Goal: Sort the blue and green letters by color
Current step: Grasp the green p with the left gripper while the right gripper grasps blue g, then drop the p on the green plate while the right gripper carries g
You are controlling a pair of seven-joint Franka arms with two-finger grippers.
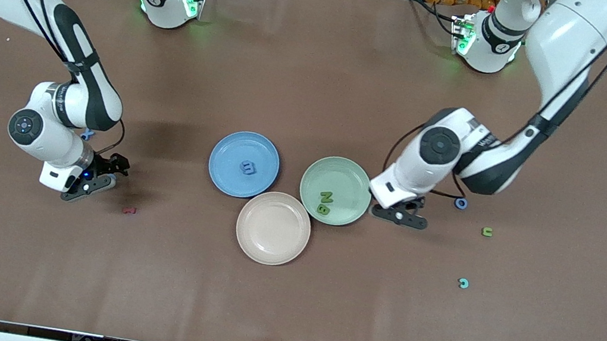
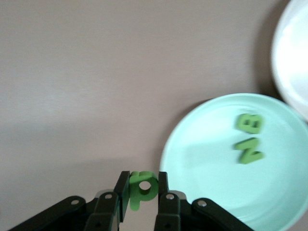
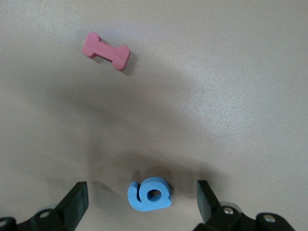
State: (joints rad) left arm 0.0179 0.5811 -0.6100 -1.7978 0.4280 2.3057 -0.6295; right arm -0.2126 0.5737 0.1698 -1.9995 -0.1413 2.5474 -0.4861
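The left gripper (image 2: 139, 195) was clamped on a green foam letter (image 2: 141, 188), a P-like shape w/ a round hole, held just off the rim of the green plate (image 1: 310, 186). That plate was smooth, round and shallow; two more green letters (image 1: 324, 202), a chunky N and B, lay flat in it, close together.

The right gripper (image 3: 142, 204) hung low over the bench (image 1: 282, 312) toward the right arm's end, fingers (image 3: 76, 204) spread wide apart w/ nothing gripped. Between them, flat on the bench, sat a blue foam piece (image 3: 149, 194), rounded w/ a hole, like a 6 or a "9". Near it lay a dull red foam piece (image 3: 107, 51), a bar w/ flared ends, like an I.

Mid-bench, the blue plate (image 1: 223, 161) held one blue letter (image 1: 248, 167). A beige plate (image 1: 273, 228) sat nearer the front camera, touching or nearly touching both others.

Toward the left arm's end: a blue ring-shaped letter (image 1: 460, 203) beside the left arm, a small green letter (image 1: 487, 231), and a teal C (image 1: 463, 283) nearer the camera. The bench surface was matte brown, faintly textured.
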